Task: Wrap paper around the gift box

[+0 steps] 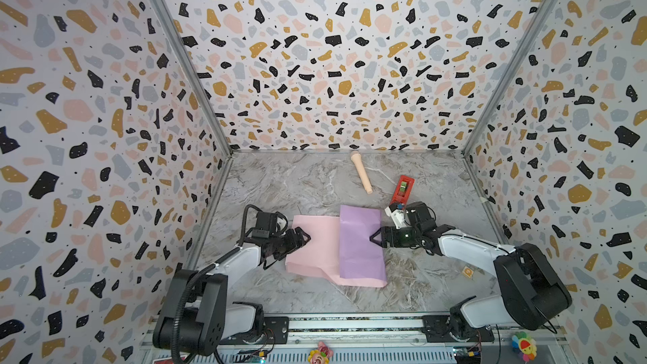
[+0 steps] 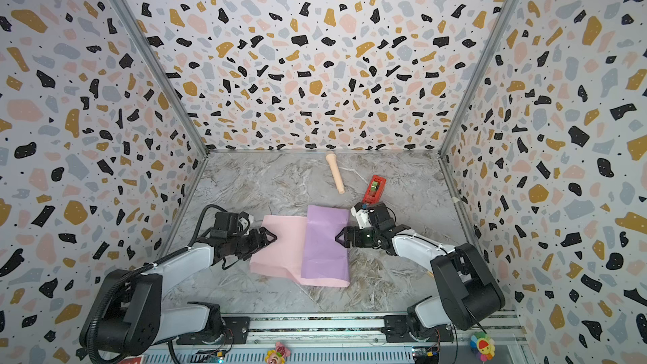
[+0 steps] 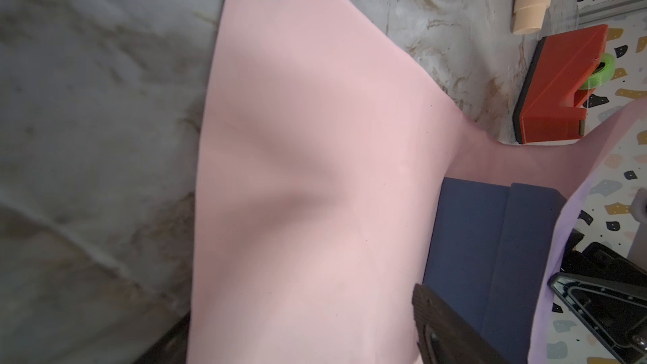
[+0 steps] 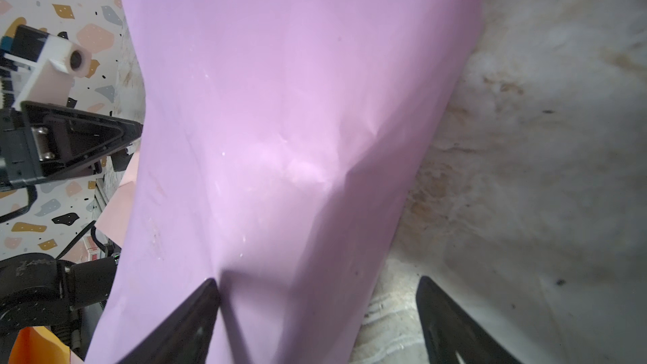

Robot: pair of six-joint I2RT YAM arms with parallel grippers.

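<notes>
Early stage, I'd say. Paper (image 1: pixel 313 250) lies mid-table (image 1: pixel 280 183). Its lilac flap (image 1: pixel 359 239) is folded over on the 3 o'clk side, and the pink half lies flat toward 9. Gift box (image 3: pixel 490 239) is hidden in both top views. L wrist view shows it, navy, tucked under the lilac flap w/ pink sheet beside it.

L gripper (image 1: pixel 306 238) is over the paper's 9 o'clk edge, jaws apart, holding nothing. R gripper (image 1: pixel 373 238) is at the 3 o'clk edge, jaws apart too. One finger (image 4: pixel 196 309) lies against the lilac face, no pinch.

Left to do, prob.: bring pink half over, close the ends, tape. Red tape dispenser (image 1: pixel 402 189) sits abt 1 o'clk of the paper, toy mic (image 1: pixel 361 173) at 12. No tape seen on paper yet.
</notes>
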